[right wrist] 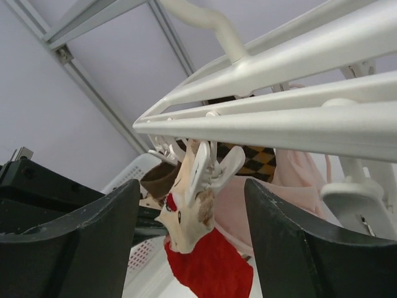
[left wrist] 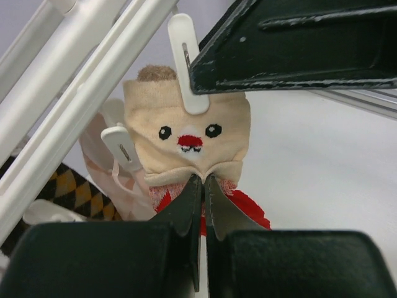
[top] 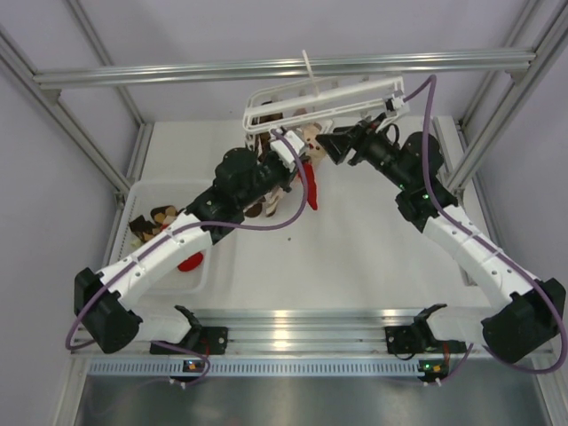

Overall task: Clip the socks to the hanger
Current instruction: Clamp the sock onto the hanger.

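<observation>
The white hanger [top: 319, 98] hangs by its hook from the top rail. A red sock with a cream face cuff [left wrist: 186, 133] hangs under it, with a white clip [left wrist: 189, 68] over the cuff's top edge. My left gripper [left wrist: 203, 181] is shut on the cuff's lower edge; the red part [top: 311, 185] dangles below. My right gripper [right wrist: 190, 185] is open, its fingers on either side of that clip [right wrist: 208, 164] without touching it. A pale pink sock [right wrist: 291, 180] and a brown checked sock [right wrist: 254, 158] hang on clips behind.
A white basket [top: 146, 191] at the left holds brown socks [top: 151, 222] and a red sock [top: 191, 262]. The aluminium rail [top: 266, 69] crosses above the hanger. Frame posts stand at both sides.
</observation>
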